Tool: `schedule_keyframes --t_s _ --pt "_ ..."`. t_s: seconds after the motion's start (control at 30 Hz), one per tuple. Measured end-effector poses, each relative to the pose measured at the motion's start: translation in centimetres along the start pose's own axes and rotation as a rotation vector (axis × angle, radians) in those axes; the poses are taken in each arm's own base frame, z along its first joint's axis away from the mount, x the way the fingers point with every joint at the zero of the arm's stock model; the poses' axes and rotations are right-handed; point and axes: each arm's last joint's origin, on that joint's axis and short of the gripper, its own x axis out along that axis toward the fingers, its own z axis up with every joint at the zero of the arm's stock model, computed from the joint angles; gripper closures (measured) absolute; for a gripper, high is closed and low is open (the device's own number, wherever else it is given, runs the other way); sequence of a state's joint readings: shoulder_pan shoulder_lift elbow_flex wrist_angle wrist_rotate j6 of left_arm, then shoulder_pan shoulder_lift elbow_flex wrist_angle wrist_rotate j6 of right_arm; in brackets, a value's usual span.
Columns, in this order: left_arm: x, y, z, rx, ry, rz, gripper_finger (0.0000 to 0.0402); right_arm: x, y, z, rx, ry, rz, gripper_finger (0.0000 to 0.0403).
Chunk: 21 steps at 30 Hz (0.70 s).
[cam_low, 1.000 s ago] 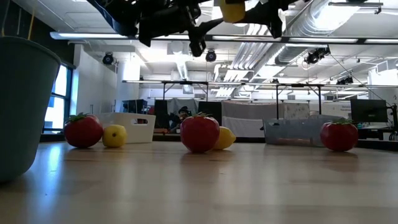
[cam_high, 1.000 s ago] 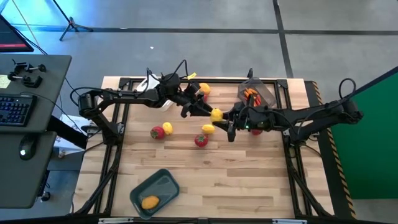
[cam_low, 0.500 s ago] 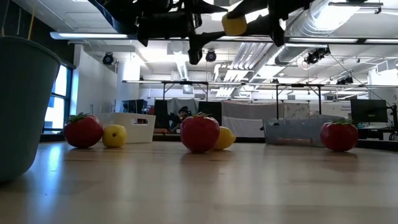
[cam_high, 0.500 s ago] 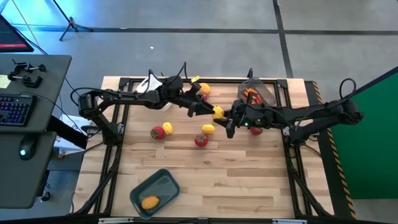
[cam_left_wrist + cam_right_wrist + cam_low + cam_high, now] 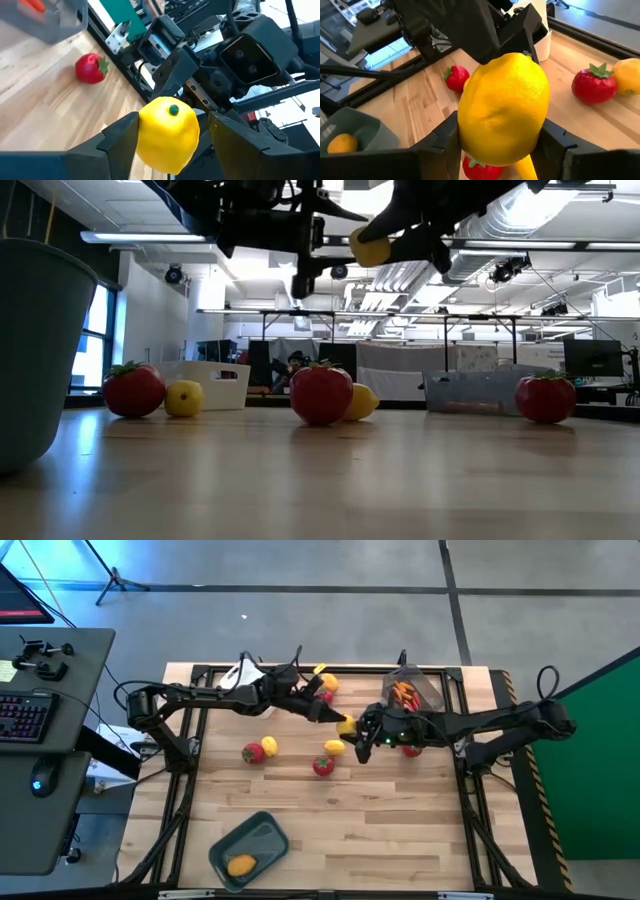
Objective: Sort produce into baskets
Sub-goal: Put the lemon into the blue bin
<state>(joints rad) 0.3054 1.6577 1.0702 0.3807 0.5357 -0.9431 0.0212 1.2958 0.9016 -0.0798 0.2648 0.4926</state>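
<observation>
You have one yellow lemon (image 5: 346, 726) up in the air above the middle of the worktop (image 5: 400, 830), caught between both arms at once: the left end effector (image 5: 170, 131) has its fingers part open around the fruit, and the right end effector (image 5: 502, 134) brackets the same lemon from the opposite side, its fingers snug to it as far as the right wrist view shows. This reads as a hand-over partway through, so your next move is to let one arm release cleanly while the other keeps its grip, then carry the lemon to the grey-blue basket (image 5: 250, 845), which already holds a yellow-orange fruit (image 5: 241, 864). Which arm is giving and which is taking can't be read here. Loose produce waits on the worktop: a red fruit (image 5: 323, 766), a second lemon (image 5: 334, 747), and a red-and-yellow pair (image 5: 260, 750). The white basket (image 5: 240, 674) is largely hidden by the left arm, and the smoky basket (image 5: 412, 690) shows only orange-red bits.
</observation>
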Motion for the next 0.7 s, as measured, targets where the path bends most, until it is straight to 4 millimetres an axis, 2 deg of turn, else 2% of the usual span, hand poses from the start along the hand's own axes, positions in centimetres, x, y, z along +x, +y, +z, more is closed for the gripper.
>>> schedule_keyframes --t_s 0.23,0.7 --pt "-0.08 0.12 0.1 -0.016 0.002 0.008 0.0139 0.1 -0.2 0.08 -0.004 0.002 -0.002 0.0242" --pt "-0.17 0.48 0.3 -0.053 0.001 0.016 0.0144 0.09 -0.18 0.15 -0.077 -0.007 -0.003 0.0242"
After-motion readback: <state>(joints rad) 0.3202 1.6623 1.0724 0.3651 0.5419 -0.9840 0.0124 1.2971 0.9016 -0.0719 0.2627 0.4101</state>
